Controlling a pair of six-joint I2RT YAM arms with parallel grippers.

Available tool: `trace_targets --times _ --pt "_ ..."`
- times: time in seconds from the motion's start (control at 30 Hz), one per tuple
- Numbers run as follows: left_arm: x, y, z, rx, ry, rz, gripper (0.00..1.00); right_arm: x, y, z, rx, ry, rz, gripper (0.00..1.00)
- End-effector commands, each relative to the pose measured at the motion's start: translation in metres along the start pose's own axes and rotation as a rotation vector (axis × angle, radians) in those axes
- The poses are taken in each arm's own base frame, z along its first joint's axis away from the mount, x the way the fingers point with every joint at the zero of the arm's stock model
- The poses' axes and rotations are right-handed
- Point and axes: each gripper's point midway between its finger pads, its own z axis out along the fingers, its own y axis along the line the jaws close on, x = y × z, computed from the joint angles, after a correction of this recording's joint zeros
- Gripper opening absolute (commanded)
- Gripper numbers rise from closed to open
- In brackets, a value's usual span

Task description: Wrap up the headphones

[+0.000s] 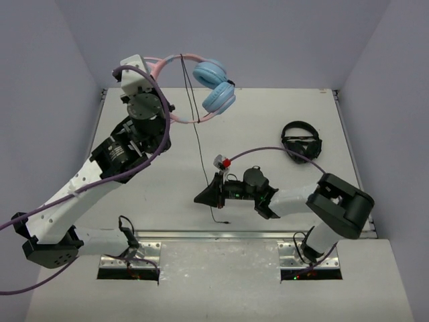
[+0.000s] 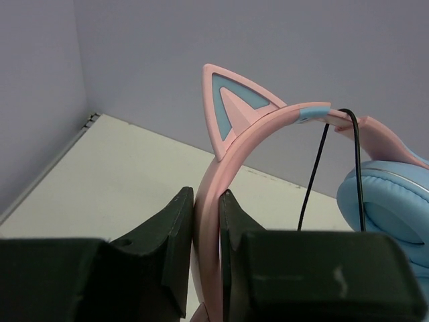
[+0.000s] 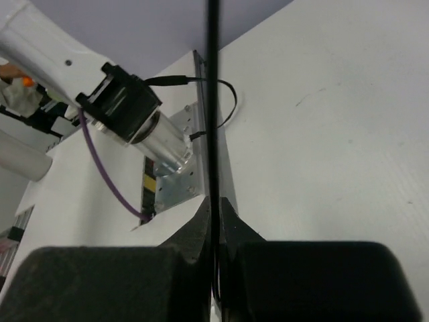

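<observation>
The headphones (image 1: 213,86) hang in the air at the back of the table, with a pink headband (image 2: 231,151), a cat ear (image 2: 231,107) and light-blue ear cups (image 2: 389,208). My left gripper (image 2: 206,201) is shut on the pink headband and holds it up. The thin black cable (image 1: 199,151) is draped over the headband and runs down taut to my right gripper (image 1: 206,194), low at the table's middle. The right gripper is shut on the cable (image 3: 213,100), which passes between its fingertips (image 3: 214,208). The cable's loose end (image 1: 221,218) lies on the table.
All-black headphones (image 1: 300,142) lie on the table at the right. The table's back wall and side walls stand close behind the raised headphones. The left arm's base (image 3: 134,121) and a purple cord (image 3: 107,181) show in the right wrist view.
</observation>
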Motion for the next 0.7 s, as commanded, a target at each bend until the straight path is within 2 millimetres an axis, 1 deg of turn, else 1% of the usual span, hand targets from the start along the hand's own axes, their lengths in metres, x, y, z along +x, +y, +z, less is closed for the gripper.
trace_targets --times 0.0,0.03,0.07,0.1,0.13,0.17,0.2,0.23,0.27,0.33,0.37,0.4,0.43,0.47,0.5,0.53,0.57,0.6,0.63,0.67 --pt "-0.048 0.016 0.008 -0.080 -0.121 -0.227 0.00 -0.006 0.031 -0.004 0.047 -0.005 -0.159 0.01" --pt "-0.046 0.021 0.016 -0.099 -0.124 -0.210 0.00 -0.007 0.036 -0.003 0.068 0.003 -0.192 0.01" --pt "-0.038 0.019 0.021 -0.101 -0.116 -0.186 0.01 0.004 0.027 -0.007 0.149 0.062 -0.228 0.01" --pt "-0.034 0.021 0.026 -0.114 -0.113 -0.178 0.00 0.009 0.039 -0.006 0.142 0.088 -0.250 0.01" --pt "-0.031 0.025 0.032 -0.137 -0.117 -0.165 0.00 -0.007 0.054 -0.004 0.130 0.068 -0.282 0.01" --pt "-0.020 0.026 0.037 -0.153 -0.111 -0.143 0.00 0.000 0.050 -0.007 0.176 0.116 -0.309 0.01" --pt "-0.015 0.028 0.040 -0.171 -0.114 -0.109 0.00 -0.009 0.067 -0.001 0.160 0.114 -0.339 0.01" --pt "-0.013 0.030 0.044 -0.182 -0.127 -0.115 0.00 -0.016 0.074 -0.001 0.163 0.112 -0.367 0.01" --pt "0.001 0.034 0.049 -0.196 -0.117 -0.076 0.00 -0.021 0.079 -0.001 0.192 0.135 -0.413 0.01" --pt "0.014 0.037 0.056 -0.189 -0.106 -0.065 0.00 -0.035 0.084 -0.005 0.227 0.133 -0.456 0.01" --pt "0.028 0.039 0.060 -0.170 -0.087 -0.044 0.00 -0.034 0.083 -0.010 0.238 0.168 -0.483 0.01" --pt "0.034 0.045 0.066 -0.177 -0.085 -0.044 0.00 -0.048 0.084 -0.012 0.266 0.145 -0.499 0.01" --pt "0.048 0.049 0.069 -0.166 -0.067 -0.017 0.00 -0.052 0.086 -0.019 0.272 0.158 -0.527 0.01" --pt "0.057 0.045 0.072 -0.128 -0.049 0.002 0.00 -0.060 0.089 -0.021 0.278 0.154 -0.548 0.01" --pt "0.062 0.048 0.076 -0.115 -0.043 0.014 0.00 -0.077 0.098 -0.021 0.277 0.131 -0.567 0.01" --pt "0.077 0.051 0.078 -0.097 -0.020 0.040 0.00 -0.078 0.091 -0.028 0.316 0.170 -0.600 0.01" --pt "0.084 0.045 0.080 -0.045 0.001 0.032 0.00 -0.087 0.094 -0.030 0.328 0.168 -0.620 0.01" --pt "0.088 0.049 0.084 -0.040 0.009 0.032 0.00 -0.107 0.101 -0.031 0.345 0.141 -0.639 0.01" --pt "0.095 0.048 0.084 -0.008 0.027 0.030 0.00 -0.107 0.098 -0.036 0.360 0.181 -0.667 0.01" --pt "0.097 0.047 0.085 0.002 0.035 0.019 0.00 -0.113 0.099 -0.035 0.369 0.189 -0.682 0.01"
